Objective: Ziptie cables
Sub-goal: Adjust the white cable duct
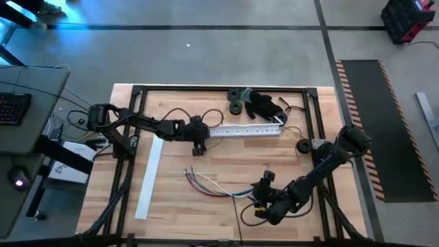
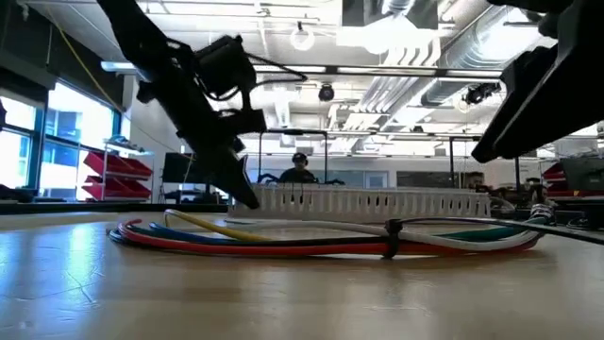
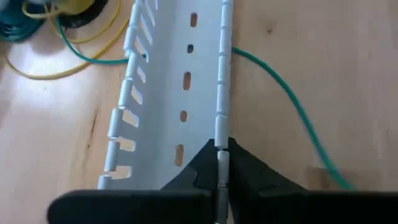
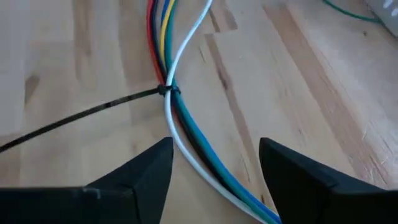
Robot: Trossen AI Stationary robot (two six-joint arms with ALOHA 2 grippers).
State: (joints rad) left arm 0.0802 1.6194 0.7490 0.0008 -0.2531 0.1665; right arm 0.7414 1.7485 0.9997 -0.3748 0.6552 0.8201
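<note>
Right wrist view shows us the cables (image 4: 186, 118) lying on the wooden table (image 4: 74, 56), red, yellow, blue, green and white strands cinched together by a black ziptie (image 4: 166, 91) whose long tail runs off across the wood. We judge the tie is already drawn snug, since the strands pinch to one neck there and fan apart beyond it. Our right gripper (image 4: 214, 165) hovers just short of that knot, its fingers spread wide with the bundle running between them and nothing held, probably so the camera keeps the tie in sight.

From above, the cables (image 1: 212, 185) lie near the front of the table, the right gripper (image 1: 263, 186) at their bound end. Well apart from them, toward the back, lies the white slotted duct (image 1: 247, 131). Our left gripper (image 1: 199, 143) sits at its end, and its wrist camera shows the fingers pressed together on the duct's wall (image 3: 221, 112), apparently to steady it. A loose green wire (image 3: 298, 112) trails beside the duct.
</note>
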